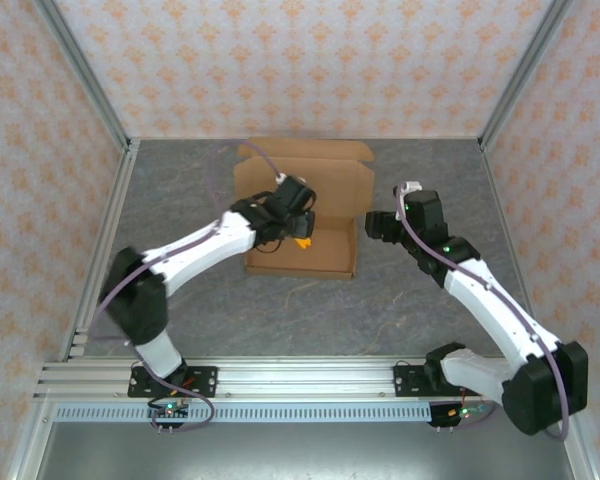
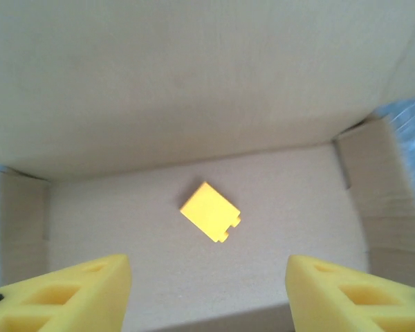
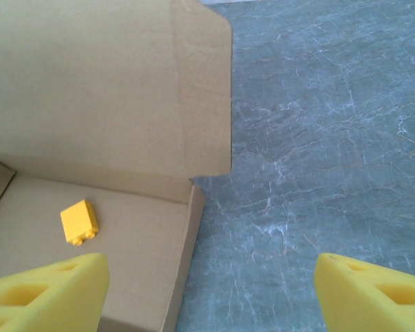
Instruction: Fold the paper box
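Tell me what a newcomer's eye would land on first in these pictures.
The open brown paper box at the far middle of the grey table draws the eye first, its lid raised at the far side. A small yellow block lies loose on its floor, bright against the cardboard. The left gripper hangs open above it, while the right gripper hovers open over the table beside the box's right wall.
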Controlling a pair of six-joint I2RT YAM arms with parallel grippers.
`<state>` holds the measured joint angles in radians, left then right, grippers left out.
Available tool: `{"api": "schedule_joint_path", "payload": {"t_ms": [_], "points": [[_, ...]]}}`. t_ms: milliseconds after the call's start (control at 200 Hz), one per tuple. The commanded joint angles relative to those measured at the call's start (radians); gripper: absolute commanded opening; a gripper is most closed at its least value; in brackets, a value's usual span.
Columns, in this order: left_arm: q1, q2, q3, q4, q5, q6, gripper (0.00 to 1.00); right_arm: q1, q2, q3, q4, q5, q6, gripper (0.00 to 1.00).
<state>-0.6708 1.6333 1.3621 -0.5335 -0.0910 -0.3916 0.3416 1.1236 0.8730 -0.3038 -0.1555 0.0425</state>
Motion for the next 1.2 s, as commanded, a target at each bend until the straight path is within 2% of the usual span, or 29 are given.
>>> {"api": "schedule_joint_path", "payload": {"t_ms": [0, 175, 240, 345, 455, 631, 791, 931, 1191], "points": [[0.107, -0.111, -0.086, 0.041, -0.024, 0.09, 0.64, -0.054, 0.085, 0.079, 0.088, -0.083, 0.012, 0.78], [0.334, -0.246, -0.185, 0.15, 0.136, 0.192, 0.72, -0.116, 0.181, 0.143, 0.14, -0.195, -0.112, 0.78], [0.403, -0.262, -0.186, 0.177, 0.194, 0.256, 0.75, -0.16, 0.212, 0.173, 0.144, -0.299, -0.149, 0.79], [0.501, -0.243, -0.174, 0.218, 0.309, 0.36, 0.82, -0.209, 0.294, 0.245, 0.11, -0.422, -0.216, 0.78], [0.594, -0.177, -0.119, 0.213, 0.455, 0.42, 0.83, -0.213, 0.372, 0.309, 0.066, -0.483, -0.279, 0.77], [0.608, -0.046, -0.006, 0.153, 0.568, 0.551, 0.84, -0.218, 0.46, 0.373, 0.043, -0.473, -0.346, 0.7], [0.611, 0.061, 0.095, 0.079, 0.59, 0.633, 0.84, -0.232, 0.525, 0.449, -0.003, -0.518, -0.388, 0.65], [0.625, 0.111, 0.135, 0.075, 0.629, 0.635, 0.82, -0.231, 0.593, 0.515, -0.045, -0.575, -0.413, 0.58], [0.627, 0.211, 0.217, 0.051, 0.722, 0.639, 0.76, -0.231, 0.635, 0.549, -0.065, -0.586, -0.439, 0.49]]}}
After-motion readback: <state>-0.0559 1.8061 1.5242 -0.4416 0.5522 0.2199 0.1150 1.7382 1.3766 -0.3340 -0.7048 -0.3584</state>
